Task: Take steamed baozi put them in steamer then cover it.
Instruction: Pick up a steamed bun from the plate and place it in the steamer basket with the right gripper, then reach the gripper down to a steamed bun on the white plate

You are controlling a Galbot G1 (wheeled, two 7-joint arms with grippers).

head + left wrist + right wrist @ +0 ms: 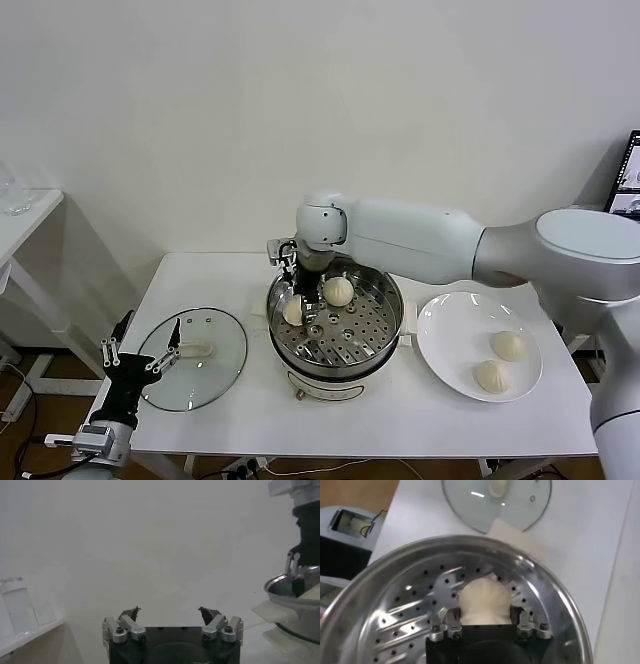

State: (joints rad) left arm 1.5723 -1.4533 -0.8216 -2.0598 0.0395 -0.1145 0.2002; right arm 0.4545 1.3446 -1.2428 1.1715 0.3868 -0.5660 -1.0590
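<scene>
Over the steamer (335, 325), the right gripper (292, 300) sits low with its jaws parted around a bun (484, 601) on the perforated tray. Another bun (338, 291) lies beside it; two (508, 346) wait on the plate (440, 345). Near the lid (193, 358), the left gripper (140, 352) idles, jaws wide.

Four cream-white round pleated buns (338, 290) are uniform in colour. The shiny round stainless-steel steamer pot (385, 345) is silver; its tray carries a regular pattern of dark round holes, and its base is cream. The round transparent glass lid (225, 372) has a silver metal rim and a cream-white centre handle. The flat round plate (450, 345) and the rectangular table (200, 275) are plain white.
</scene>
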